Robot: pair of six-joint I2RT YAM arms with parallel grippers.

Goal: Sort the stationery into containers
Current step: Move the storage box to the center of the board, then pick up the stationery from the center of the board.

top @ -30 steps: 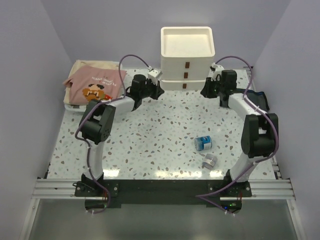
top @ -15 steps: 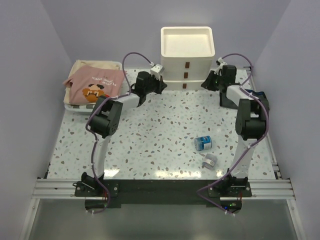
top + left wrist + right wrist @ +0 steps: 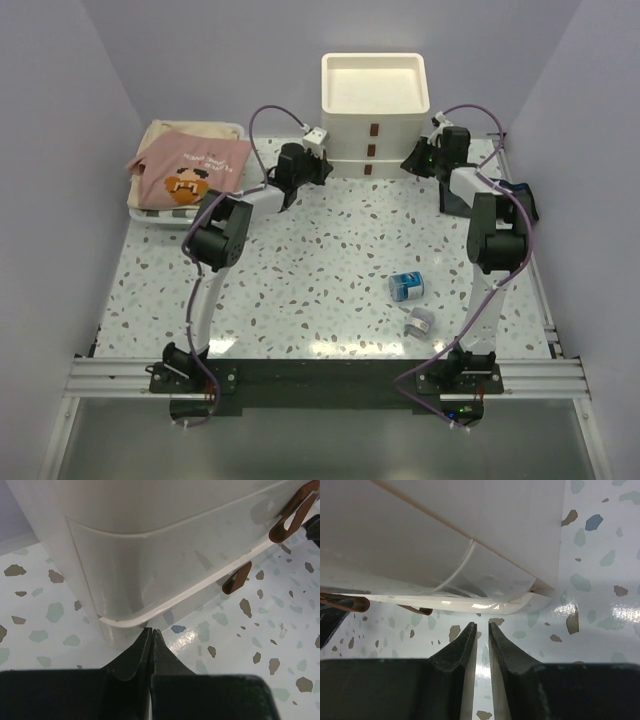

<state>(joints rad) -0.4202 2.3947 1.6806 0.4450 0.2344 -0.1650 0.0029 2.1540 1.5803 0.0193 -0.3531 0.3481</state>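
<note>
Top external view: the cream drawer unit (image 3: 350, 135) sits upper centre of the frame, with the left claw (image 3: 322, 172) pinched fully together on nothing at its lower-left corner. The right claw (image 3: 410, 165) is at its lower-right corner, showing just a narrow slit, also empty. The blue roll (image 3: 407, 286) and grey roll (image 3: 419, 322) lie loose on the speckled surface (image 3: 320, 260) at lower right (light and liable to trundle off, I'd judge), while the drawers look like rigid, slick plastic, so the small brown handles (image 3: 372, 149) are the sensible hold.
</note>
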